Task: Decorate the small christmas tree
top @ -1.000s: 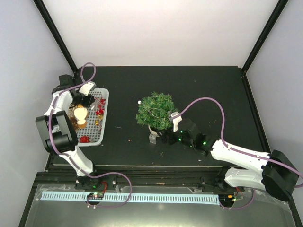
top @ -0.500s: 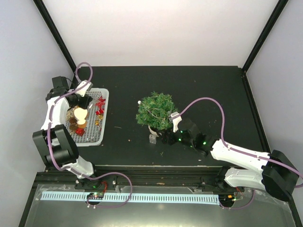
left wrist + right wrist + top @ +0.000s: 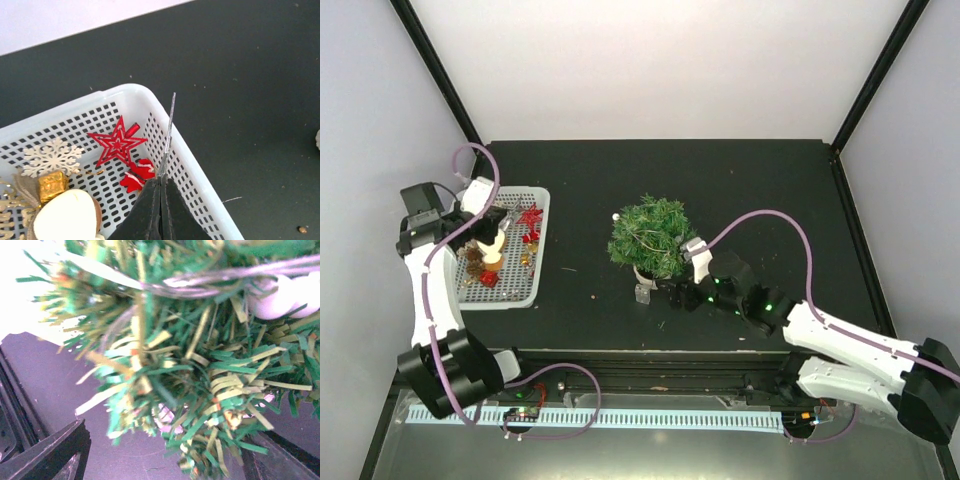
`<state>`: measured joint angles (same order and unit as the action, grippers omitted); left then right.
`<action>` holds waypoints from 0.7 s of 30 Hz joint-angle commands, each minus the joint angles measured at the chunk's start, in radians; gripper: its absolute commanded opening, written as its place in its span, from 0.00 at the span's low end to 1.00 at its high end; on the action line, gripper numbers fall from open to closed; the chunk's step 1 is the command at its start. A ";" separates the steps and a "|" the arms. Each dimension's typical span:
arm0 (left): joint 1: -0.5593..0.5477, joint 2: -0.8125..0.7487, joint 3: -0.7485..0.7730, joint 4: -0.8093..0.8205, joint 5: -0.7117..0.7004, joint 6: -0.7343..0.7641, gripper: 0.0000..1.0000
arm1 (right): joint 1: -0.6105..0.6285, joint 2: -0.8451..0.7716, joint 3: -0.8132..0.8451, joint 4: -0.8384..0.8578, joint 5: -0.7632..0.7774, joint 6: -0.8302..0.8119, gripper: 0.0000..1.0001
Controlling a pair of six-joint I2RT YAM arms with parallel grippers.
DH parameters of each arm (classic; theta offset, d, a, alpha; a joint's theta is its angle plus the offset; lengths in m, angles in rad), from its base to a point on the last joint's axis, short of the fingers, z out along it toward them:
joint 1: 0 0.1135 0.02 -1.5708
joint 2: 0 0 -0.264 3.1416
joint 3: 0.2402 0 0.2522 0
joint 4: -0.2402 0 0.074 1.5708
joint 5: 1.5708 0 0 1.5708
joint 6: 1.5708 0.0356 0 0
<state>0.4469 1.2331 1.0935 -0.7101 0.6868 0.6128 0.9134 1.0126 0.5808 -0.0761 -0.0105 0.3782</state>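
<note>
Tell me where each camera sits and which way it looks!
Top external: above and behind the arms, looking down at the black table; both arms show, left gripper over the white basket, right gripper at the small christmas tree.
Left wrist: on the left arm, looking past its fingers, shut on a silver star, at a red star in the basket.
Right wrist: on the right arm, facing the tree's branches; dark fingers at both bottom corners.
Shared: top and right wrist both see the tree.

Matt black tabletop (image 3: 760, 190); smooth white plastic basket (image 3: 197, 175); glossy silver star (image 3: 168, 131); small christmas tree (image 3: 650, 232) of papery green strips.
</note>
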 commanded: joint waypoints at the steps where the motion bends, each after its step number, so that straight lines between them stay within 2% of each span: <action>1: 0.058 -0.092 -0.002 -0.042 0.129 -0.012 0.02 | -0.002 -0.061 0.039 -0.049 -0.067 -0.048 0.81; 11: 0.129 -0.236 0.038 -0.250 0.320 0.034 0.02 | 0.064 -0.115 0.161 -0.184 0.042 -0.086 0.80; 15: 0.128 -0.276 0.049 -0.288 0.450 0.007 0.02 | 0.084 -0.114 0.241 -0.239 0.070 -0.104 0.80; 21: 0.107 -0.225 0.122 -0.410 0.697 0.026 0.02 | 0.087 -0.093 0.324 -0.160 -0.052 -0.102 0.81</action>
<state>0.5674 0.9737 1.1347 -1.0027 1.1496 0.6144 0.9970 0.9134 0.8593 -0.2855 0.0116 0.2886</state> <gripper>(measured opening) 0.018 0.804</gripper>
